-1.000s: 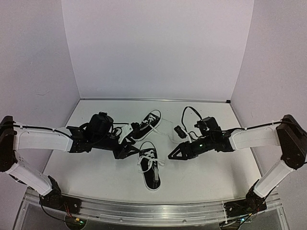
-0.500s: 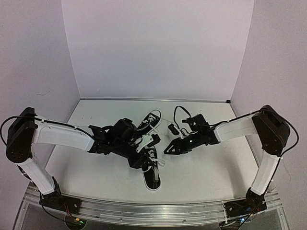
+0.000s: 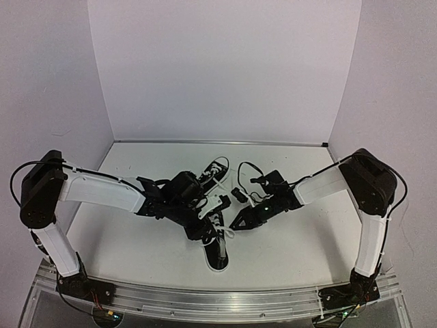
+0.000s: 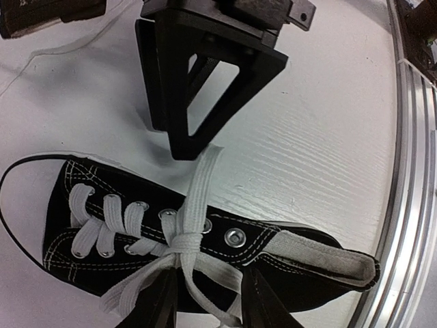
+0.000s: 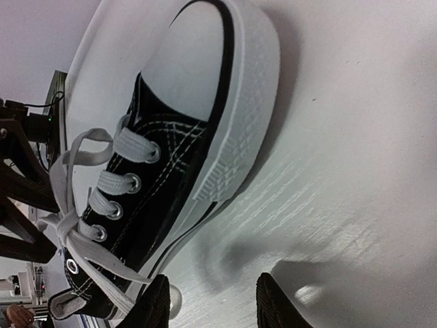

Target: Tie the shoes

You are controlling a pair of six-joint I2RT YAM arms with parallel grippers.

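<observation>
1. Both arms are closing in on the near shoe (image 3: 218,253) compared with a second ago. We are now seeing the left pincer (image 4: 210,277) over its laces (image 4: 181,240) and the right pincer (image 5: 213,280) drawn up just beside it.
2. We are finding the left pincer standing open. Its fingers are straddling the loose knot, with strands lying between them and nothing clamped.
3. We are seeing the right pincer gaping too and holding nothing. One fingertip is meeting the end of a strand trailing over the surface (image 3: 287,253).
4. The near shoe is sitting upright on its sole mid-surface, heel toward the arm bases.
5. The far shoe (image 3: 216,169) is lying behind it, just beyond the left arm.
</observation>
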